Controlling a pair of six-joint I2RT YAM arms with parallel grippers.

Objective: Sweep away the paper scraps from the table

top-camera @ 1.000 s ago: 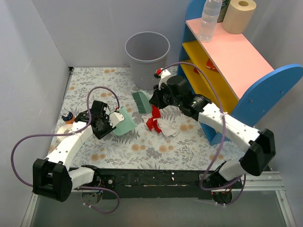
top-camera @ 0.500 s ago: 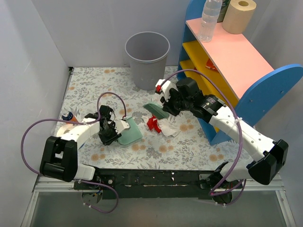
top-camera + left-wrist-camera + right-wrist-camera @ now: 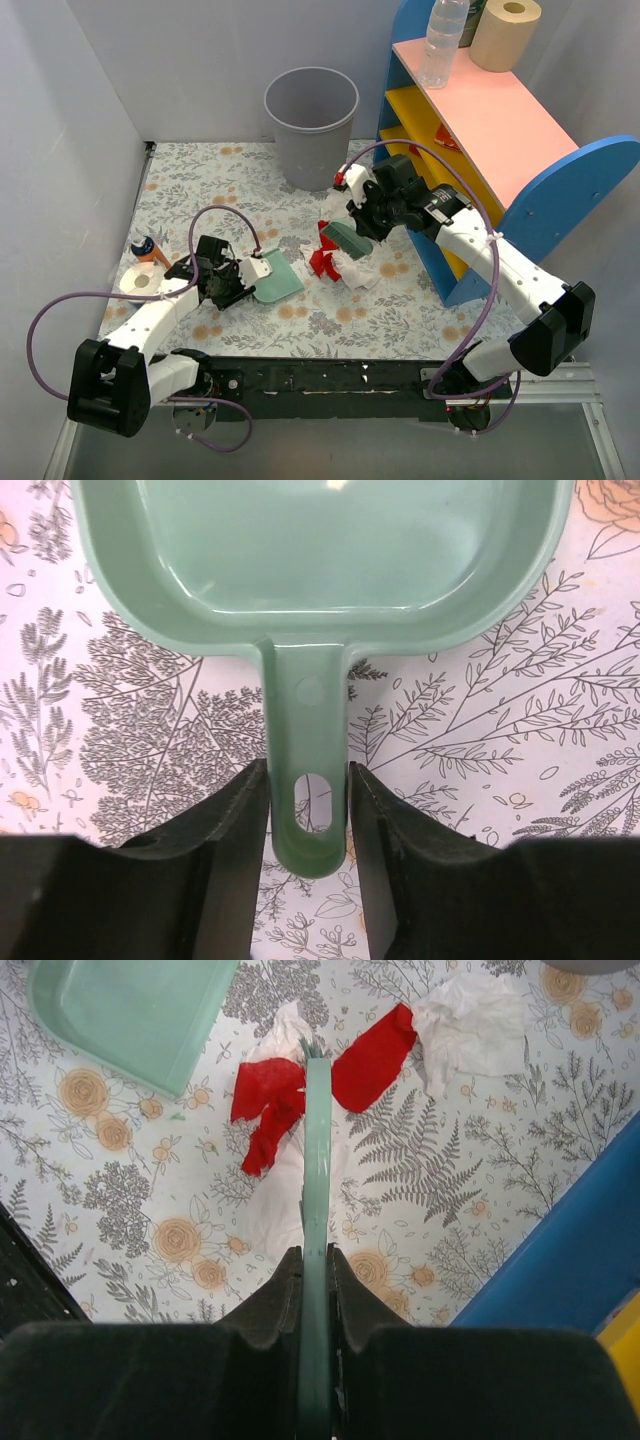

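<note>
The paper scraps (image 3: 340, 264), red and white pieces, lie in a small heap mid-table on the flowered table (image 3: 200, 180). My right gripper (image 3: 356, 222) is shut on the green hand brush (image 3: 346, 240), which hangs over the heap. In the right wrist view the brush (image 3: 317, 1160) runs edge-on from the gripper (image 3: 316, 1270) across red scraps (image 3: 268, 1095) and white scraps (image 3: 470, 1025). My left gripper (image 3: 232, 280) is closing on the handle of the mint-green dustpan (image 3: 277, 282), flat on the table left of the heap. In the left wrist view the handle (image 3: 305, 720) sits between the gripper (image 3: 308, 810) jaws.
A grey waste bin (image 3: 311, 110) stands at the back. The pink-topped blue and yellow shelf (image 3: 500, 120) rises at the right, close to the scraps, with a bottle (image 3: 443, 35) and paper roll (image 3: 505, 30) on top. A tape roll (image 3: 140, 280) and small bottle (image 3: 145, 246) lie left.
My right arm has carried the brush rightward, from left of the heap to over it. My left arm has brought the dustpan nearer and right, toward the scraps.
</note>
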